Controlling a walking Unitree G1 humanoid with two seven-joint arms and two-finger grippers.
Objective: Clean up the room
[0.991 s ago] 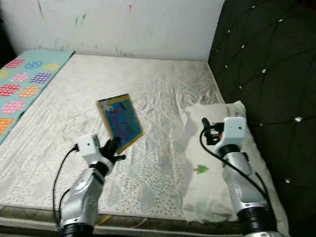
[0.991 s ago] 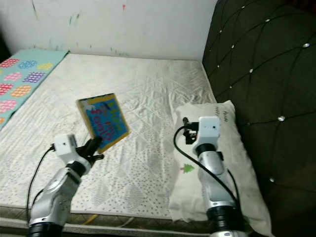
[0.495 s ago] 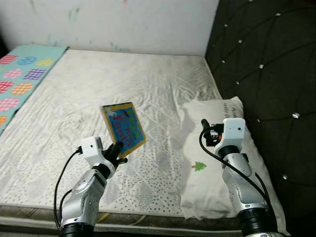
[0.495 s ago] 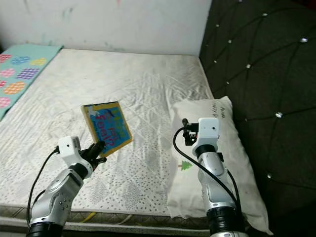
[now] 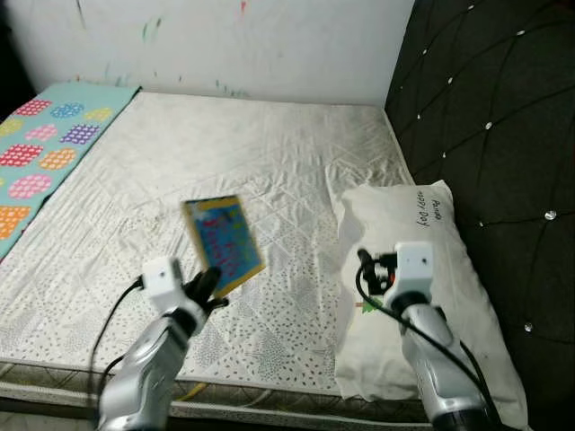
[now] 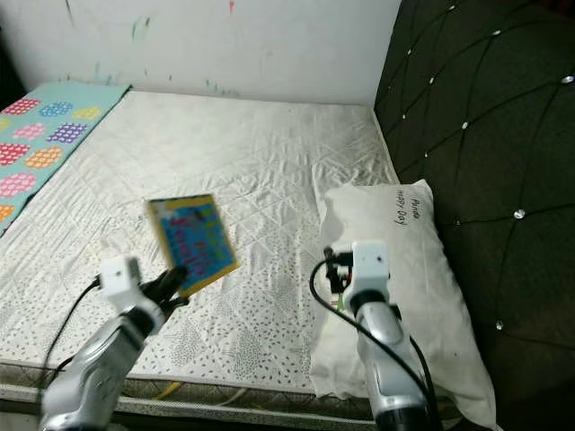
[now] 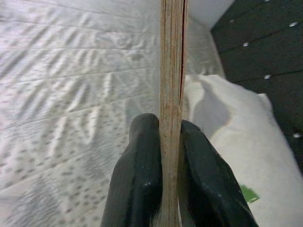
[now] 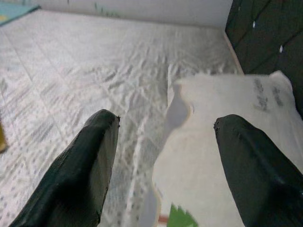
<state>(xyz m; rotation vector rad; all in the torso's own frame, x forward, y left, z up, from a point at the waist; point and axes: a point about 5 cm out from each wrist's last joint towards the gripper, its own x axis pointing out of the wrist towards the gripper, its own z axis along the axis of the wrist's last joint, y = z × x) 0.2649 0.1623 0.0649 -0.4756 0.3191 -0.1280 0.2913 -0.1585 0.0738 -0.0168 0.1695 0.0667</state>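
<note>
Bare white quilted mattress (image 5: 269, 171) seen from its near edge, with a white wall (image 5: 234, 45) behind it and a dark tufted headboard (image 5: 485, 117) along its right side. A white pillow (image 5: 422, 269) with handwriting near its far end and a small green tree print near the middle lies on the mattress against the headboard. A teal mat with coloured dot patches (image 5: 45, 153) lies along the far-left edge of the mattress.

Left gripper (image 5: 205, 285) is raised above the near-left part of the mattress, its two black fingers (image 7: 142, 179) pressed together on the lower edge of a thin picture book (image 5: 223, 244). The book, blue with a yellow border and pink lettering, is held up off the mattress, tilted, cover facing the camera, to the left of the pillow. In the left wrist view the book (image 7: 171, 94) appears edge-on, clamped between the two fingers with the mattress and pillow beyond.

Right gripper (image 8: 165, 156) hovers over the near end of the pillow, at its left edge; its fingers (image 8: 80, 175) stand wide apart with nothing between them, pointing across the mattress toward the wall
</note>
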